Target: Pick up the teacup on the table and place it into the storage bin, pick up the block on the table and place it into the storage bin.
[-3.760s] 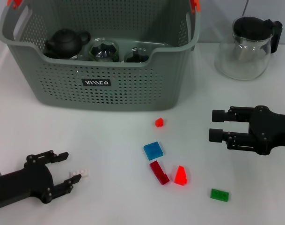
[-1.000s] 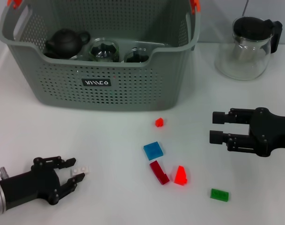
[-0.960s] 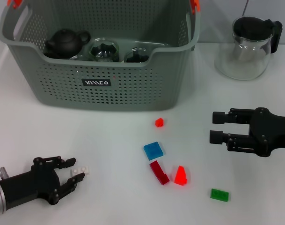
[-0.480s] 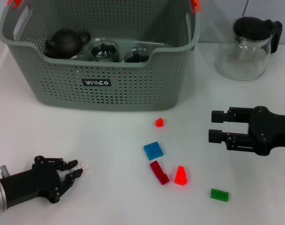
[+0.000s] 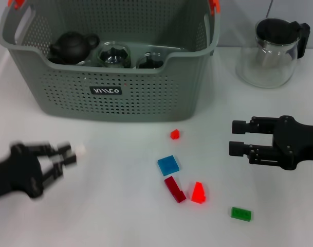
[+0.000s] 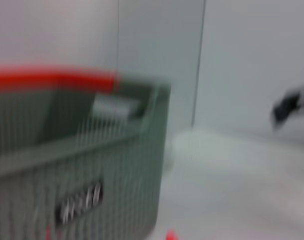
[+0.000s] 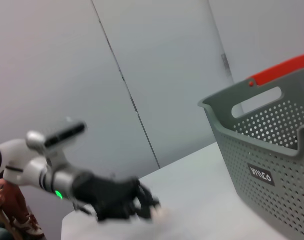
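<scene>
Left gripper (image 5: 66,155) is off the table, left of centre below the storage bin (image 5: 115,90), blurred, fingers pinched on a small white block (image 5: 80,150) that shows only as a pale speck at the tips; the right wrist view shows the same pale bit (image 7: 159,212). Bin is grey, perforated, with a black label and orange clips, at the table's back left, with a dark teapot (image 5: 71,45) inside. Right gripper (image 5: 237,137) hovers at right, fingers spread, holding nothing.
</scene>
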Tool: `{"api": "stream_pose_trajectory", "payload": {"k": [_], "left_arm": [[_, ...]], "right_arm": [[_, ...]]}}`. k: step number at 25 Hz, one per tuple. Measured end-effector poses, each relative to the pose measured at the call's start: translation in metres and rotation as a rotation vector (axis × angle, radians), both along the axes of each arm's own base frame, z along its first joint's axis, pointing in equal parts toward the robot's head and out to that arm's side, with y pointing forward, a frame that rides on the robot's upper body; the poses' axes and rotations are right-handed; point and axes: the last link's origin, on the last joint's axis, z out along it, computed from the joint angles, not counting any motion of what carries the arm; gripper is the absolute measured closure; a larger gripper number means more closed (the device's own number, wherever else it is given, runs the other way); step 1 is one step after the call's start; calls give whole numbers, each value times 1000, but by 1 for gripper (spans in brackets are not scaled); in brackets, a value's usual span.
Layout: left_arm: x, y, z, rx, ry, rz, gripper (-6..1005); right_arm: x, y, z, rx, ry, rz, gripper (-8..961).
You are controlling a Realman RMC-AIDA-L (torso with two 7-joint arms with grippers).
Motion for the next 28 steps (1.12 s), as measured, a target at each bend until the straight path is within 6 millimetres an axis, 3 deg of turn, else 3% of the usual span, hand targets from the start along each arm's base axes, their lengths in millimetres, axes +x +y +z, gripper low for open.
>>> {"api": "stream_pose_trajectory", "payload": {"k": [3,7,12,16,21,28], "left_arm": [[21,12,28,10,-132,-37,824],[46,42,57,7,-267,-30,824],[90,100,77,-26,-359,-23,823],[111,147,74,-27,-313,98,823],[120,187,51,-43,-121,274,823],[127,209,27,-12,45,377,823]], "right_arm": [[-1,1,0,0,-1,1,298],[-1,1,-1,1,-2,1,298],[-1,0,-1,5,-1,6,298],[-1,0,-1,3,0,10,298],[-2,1,-1,6,2,10,298],[-5,4,-3,6,-1,22,298]]}}
